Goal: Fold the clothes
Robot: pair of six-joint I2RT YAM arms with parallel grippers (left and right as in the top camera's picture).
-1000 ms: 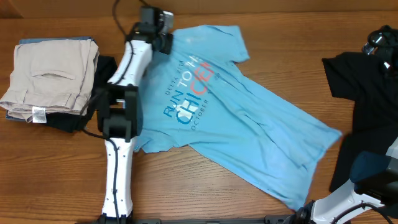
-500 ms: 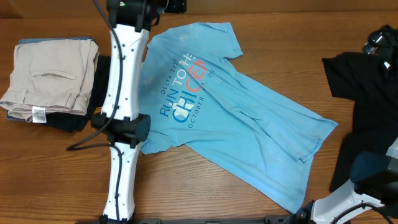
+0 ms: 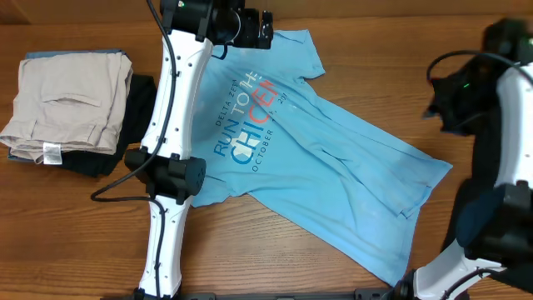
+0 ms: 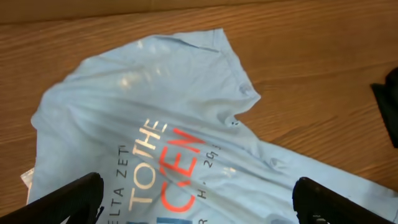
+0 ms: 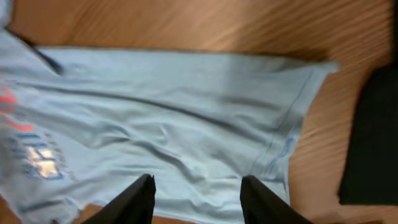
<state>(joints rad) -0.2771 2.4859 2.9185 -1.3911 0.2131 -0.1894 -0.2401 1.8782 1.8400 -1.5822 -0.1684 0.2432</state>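
- We see the T-shirt (image 3: 333, 167) in light blue, plain over sleeves and hem.
- Its chest lettering (image 3: 250, 117) runs in white, dark blue and orange-red.
- The table (image 3: 67, 233) is warm brown wood with streaky grain.
- The folded trousers (image 3: 67, 100) are beige, and we spot a white label (image 3: 52, 153) at their edge.
- Under them lies a dark garment (image 3: 100, 162), black, with a blue strip along the pile's edge.
- We make out black cloth (image 5: 373, 143) at the right.
- The left arm (image 3: 171, 108) and right arm (image 3: 512, 125) are white with black joints.
- The left gripper (image 4: 196, 186) and right gripper (image 5: 198, 180) have black fingers (image 4: 68, 202).
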